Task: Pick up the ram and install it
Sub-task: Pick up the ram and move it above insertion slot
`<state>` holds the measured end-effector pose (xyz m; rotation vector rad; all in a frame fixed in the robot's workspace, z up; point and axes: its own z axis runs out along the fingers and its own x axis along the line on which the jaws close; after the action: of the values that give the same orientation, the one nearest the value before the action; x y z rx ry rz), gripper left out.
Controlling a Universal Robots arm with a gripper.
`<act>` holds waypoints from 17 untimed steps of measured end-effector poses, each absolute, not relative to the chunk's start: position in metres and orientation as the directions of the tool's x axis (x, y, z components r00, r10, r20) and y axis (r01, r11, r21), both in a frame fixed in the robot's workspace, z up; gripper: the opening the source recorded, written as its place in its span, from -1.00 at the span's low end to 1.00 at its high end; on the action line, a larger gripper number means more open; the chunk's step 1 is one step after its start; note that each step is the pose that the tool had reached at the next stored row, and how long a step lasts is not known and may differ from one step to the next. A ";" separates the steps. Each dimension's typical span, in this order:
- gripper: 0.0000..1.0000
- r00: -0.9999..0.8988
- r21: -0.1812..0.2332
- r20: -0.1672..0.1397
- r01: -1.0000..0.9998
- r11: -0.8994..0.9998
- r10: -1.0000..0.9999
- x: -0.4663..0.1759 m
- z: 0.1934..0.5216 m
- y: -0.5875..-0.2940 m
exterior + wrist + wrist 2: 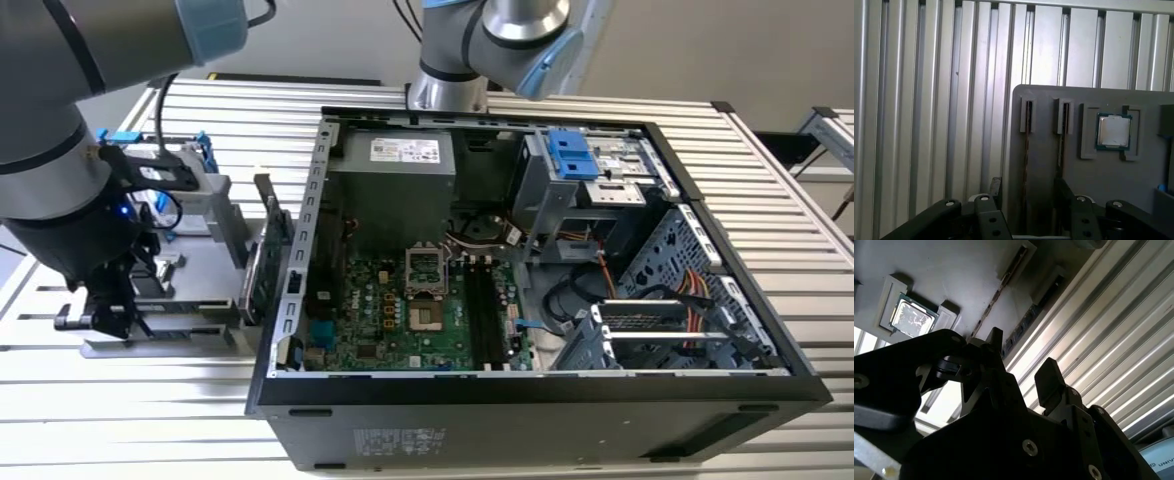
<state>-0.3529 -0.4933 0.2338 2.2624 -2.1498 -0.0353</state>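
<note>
Spread apart and gripping nothing, the pincer (1029, 189) is hanging over a grey parts holder (1044, 100), its two black fingers (996, 186) standing either side of an open gap. Into that gap the ram (1026, 145) is running. It is a thin dark stick sitting on edge in one slot of the holder, its long axis passing through the gap, so its flat faces are turning toward the finger pads. In the second wrist view the ram (1026, 320) is showing a row of chips and pointing in between the fingertips. I cannot tell whether the fingers are already level with its faces. A second stick (1060, 147) is sitting in the neighbouring slot, between the ram and a processor chip (1113, 131). In the exterior view the pincer (114, 320) is hovering near the counter (747, 200) edge at the exterior view's left, just beside the open computer case (534, 420).
</note>
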 end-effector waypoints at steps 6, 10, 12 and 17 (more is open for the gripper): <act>1.00 0.047 0.031 -0.002 -0.998 -0.047 -0.999 -0.353 0.226 -0.492; 1.00 0.036 0.032 -0.002 -0.999 -0.036 -0.999 -0.353 0.221 -0.491; 1.00 0.032 0.032 -0.002 -0.999 -0.032 -0.999 -0.353 0.219 -0.491; 1.00 0.032 0.032 -0.002 -0.999 -0.032 -0.999 -0.353 0.213 -0.491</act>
<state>-0.3529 -0.4908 0.2125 2.2411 -2.1708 -0.0374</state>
